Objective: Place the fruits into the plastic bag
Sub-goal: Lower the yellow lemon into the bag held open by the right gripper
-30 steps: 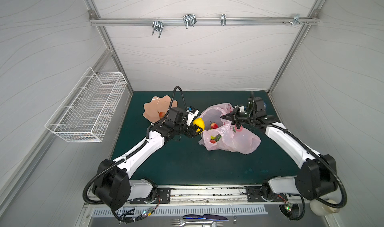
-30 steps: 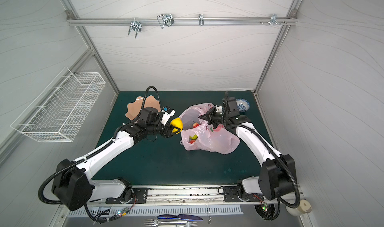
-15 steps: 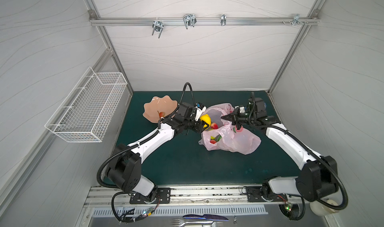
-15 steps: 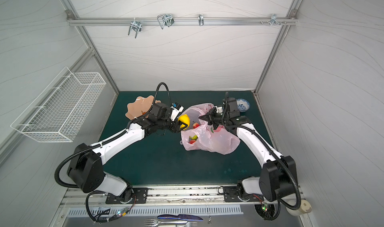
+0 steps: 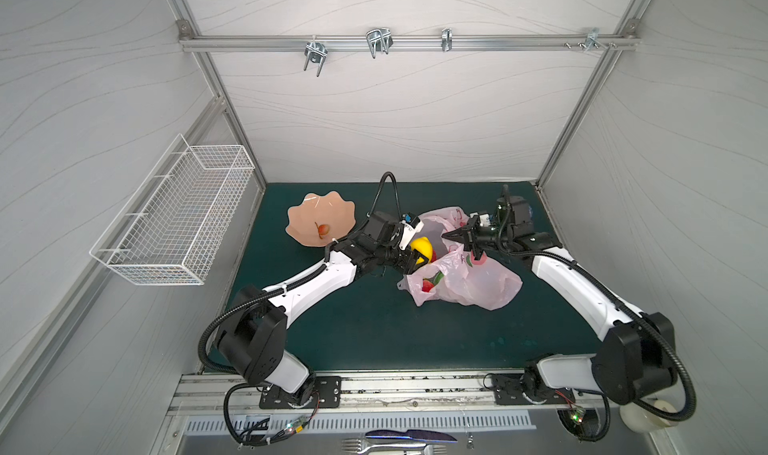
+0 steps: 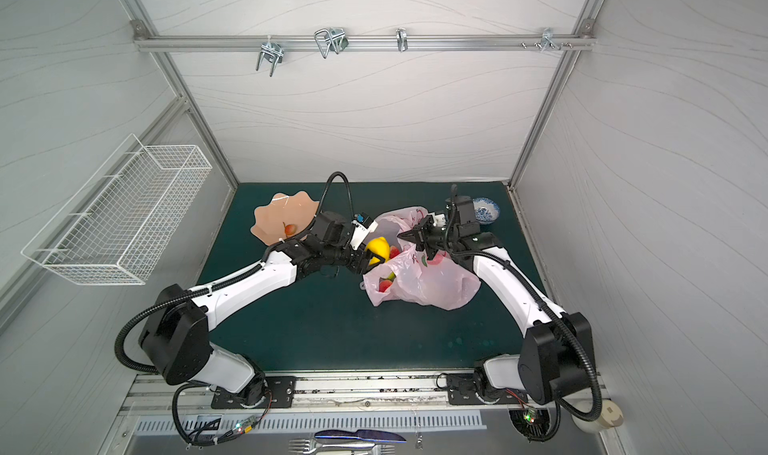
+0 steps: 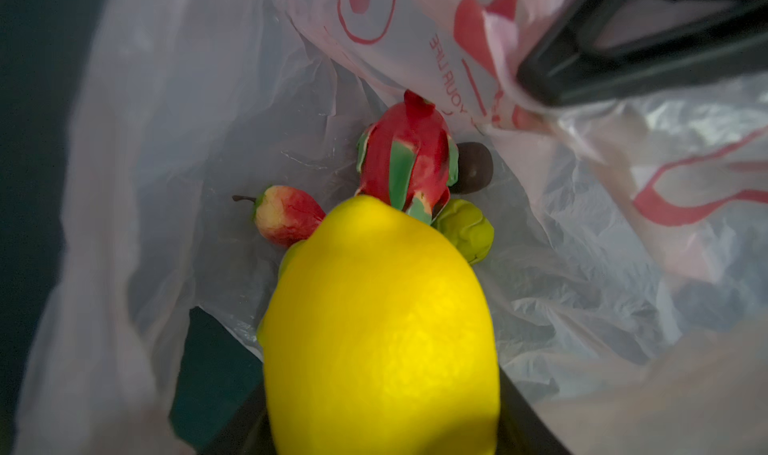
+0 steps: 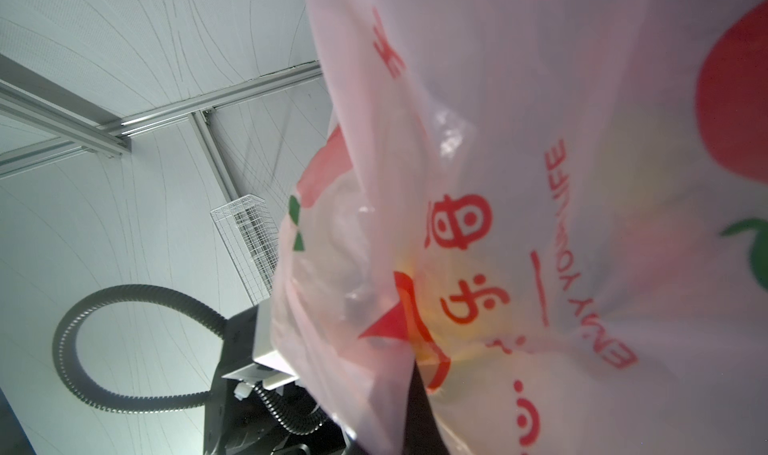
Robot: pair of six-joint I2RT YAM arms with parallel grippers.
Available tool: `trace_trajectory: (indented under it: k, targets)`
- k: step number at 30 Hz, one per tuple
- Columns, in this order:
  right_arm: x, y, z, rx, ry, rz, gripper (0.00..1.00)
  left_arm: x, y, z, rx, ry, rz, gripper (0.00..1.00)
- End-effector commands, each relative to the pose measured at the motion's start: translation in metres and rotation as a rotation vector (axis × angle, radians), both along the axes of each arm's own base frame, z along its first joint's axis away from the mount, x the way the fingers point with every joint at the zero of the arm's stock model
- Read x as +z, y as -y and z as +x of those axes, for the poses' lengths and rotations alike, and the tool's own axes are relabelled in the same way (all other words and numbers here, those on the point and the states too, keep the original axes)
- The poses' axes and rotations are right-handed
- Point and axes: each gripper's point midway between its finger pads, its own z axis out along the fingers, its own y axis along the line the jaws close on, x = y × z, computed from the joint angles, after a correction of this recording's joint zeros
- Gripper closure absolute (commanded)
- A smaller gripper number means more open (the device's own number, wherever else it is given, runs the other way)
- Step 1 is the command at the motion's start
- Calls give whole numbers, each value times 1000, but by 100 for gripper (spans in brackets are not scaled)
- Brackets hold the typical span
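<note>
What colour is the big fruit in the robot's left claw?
Bright yellow: it is a glossy toy lemon, clearest in the left wrist view.

**Left claw (image 5: 419, 257) carrying, right claw (image 5: 452, 236) pinching**

The white-and-black left arm (image 5: 316, 282) reaches from its base at the near edge forward and toward the middle, elbow low and forearm rising to a black wrist. The left claw points toward the other arm, its jaws partway apart and clamped on a glossy yellow toy lemon (image 7: 380, 328).

The white-and-black right arm (image 5: 577, 282) stretches forward and inward, with the wrist turned level. The right claw faces the left one, jaws fully together on the rim of a thin translucent pale-pink plastic bag (image 5: 478, 282), holding that rim raised. The two claws are near each other but apart.
</note>
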Motion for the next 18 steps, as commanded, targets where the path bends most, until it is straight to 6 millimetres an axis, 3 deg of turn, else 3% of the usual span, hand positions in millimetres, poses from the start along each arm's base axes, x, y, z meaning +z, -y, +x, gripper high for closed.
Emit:
trace_trajectory:
  k: [1, 8, 18]
  targets:
    - [9, 1, 4, -7, 13, 19, 100, 13, 8, -10, -32, 29, -45, 80]
    - [9, 1, 5, -8, 11, 17, 100, -1, 15, -19, -50, 3, -14, 81]
    - [10, 1, 4, -10, 15, 17, 100, -21, 25, -8, -66, -36, 36, 82]
